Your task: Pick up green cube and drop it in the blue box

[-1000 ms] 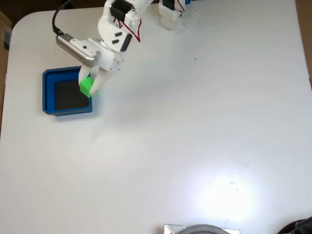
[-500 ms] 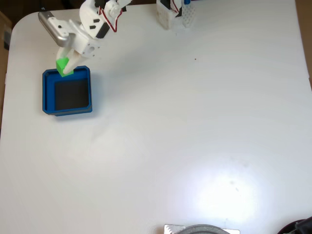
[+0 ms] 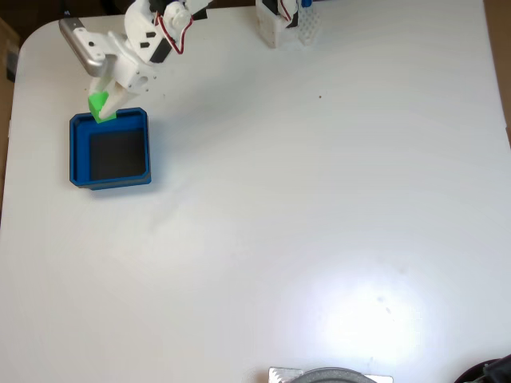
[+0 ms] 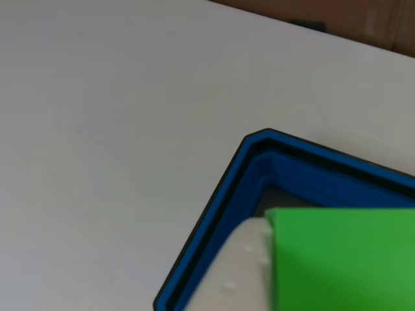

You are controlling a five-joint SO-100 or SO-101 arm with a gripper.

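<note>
- The bench (image 3: 319,199) is a wide white top, mostly bare, which leaves the arm free room to swing. All the action sits in its far-left corner in the fixed view.
- The arm (image 3: 152,36) reaches from its base at the far edge out toward the left. It is stretched low so that its end comes over the box rather than beside it.
- The box (image 3: 78,152) lies flat near the bench's left edge with its open top facing up, ready to take a drop. In the other view, one chamfered corner of the box (image 4: 259,146) and its thick blue wall show just beyond the cube, with the dark floor below.
- The jaws (image 3: 104,104) are closed on the cube, one white finger (image 4: 240,272) pressed against its side. This grip keeps it carried clear of the bench.
- The cube (image 3: 99,107) hangs at the box's far wall, near the far-left corner. It overlaps the rim rather than the middle of the floor.
- In the other view the cube (image 4: 343,259) looms large in the near-right corner, since that camera seems to ride close to the grip.
- My judgement is that the carry is nearly done. A release here risks the cube catching the wall, so a small move toward the centre would make the drop safer.
</note>
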